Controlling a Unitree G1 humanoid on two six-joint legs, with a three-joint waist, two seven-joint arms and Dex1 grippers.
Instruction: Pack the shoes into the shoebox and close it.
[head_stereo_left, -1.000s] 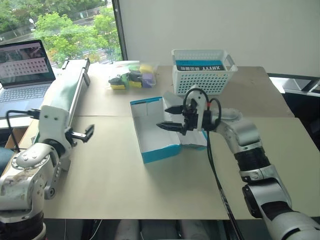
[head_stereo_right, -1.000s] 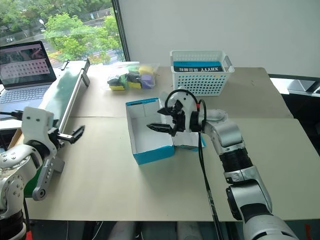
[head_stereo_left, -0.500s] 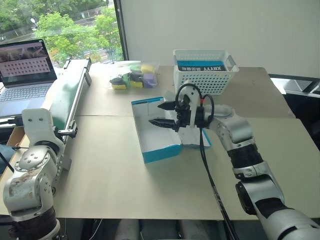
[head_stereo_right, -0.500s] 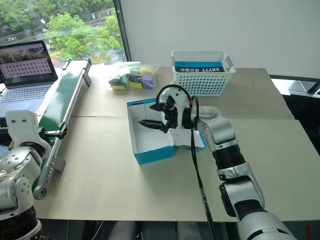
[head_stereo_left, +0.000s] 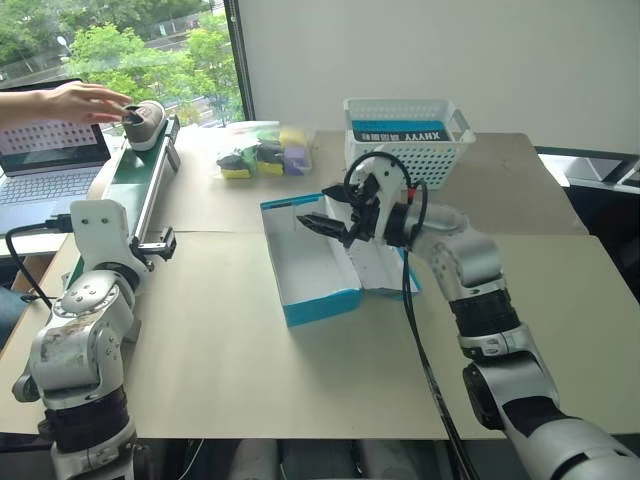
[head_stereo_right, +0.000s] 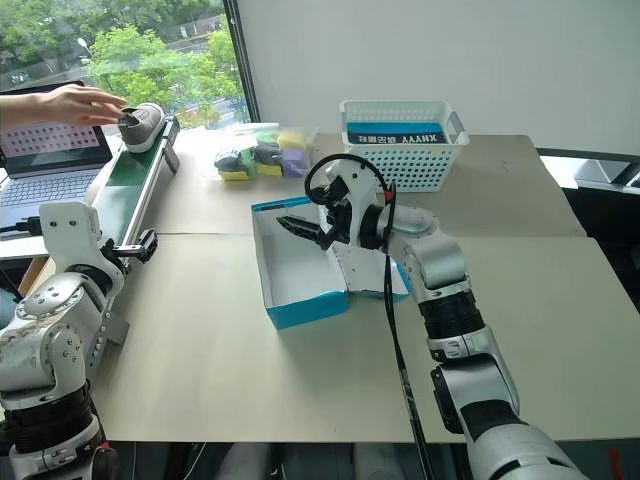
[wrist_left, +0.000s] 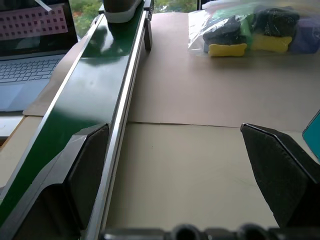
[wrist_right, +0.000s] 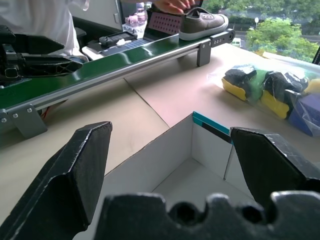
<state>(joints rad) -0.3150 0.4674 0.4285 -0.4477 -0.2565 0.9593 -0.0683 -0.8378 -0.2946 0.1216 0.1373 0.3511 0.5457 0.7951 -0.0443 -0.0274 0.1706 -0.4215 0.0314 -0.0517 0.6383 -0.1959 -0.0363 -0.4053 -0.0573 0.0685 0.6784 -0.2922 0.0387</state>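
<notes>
1 shoe (head_stereo_left: 147, 122) had just arrived — a person's hand (head_stereo_left: 75, 101) set it on the far end of the green conveyor (head_stereo_left: 135, 185), empty a second before; my shoebox (head_stereo_left: 310, 262) sat open and empty; left gripper (head_stereo_left: 163, 242) and right gripper (head_stereo_left: 322, 219) both gaped, holding nothing — pickup could begin.

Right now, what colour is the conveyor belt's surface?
Dark green, glossy conveyor belt; clearest in the left wrist view.
</notes>
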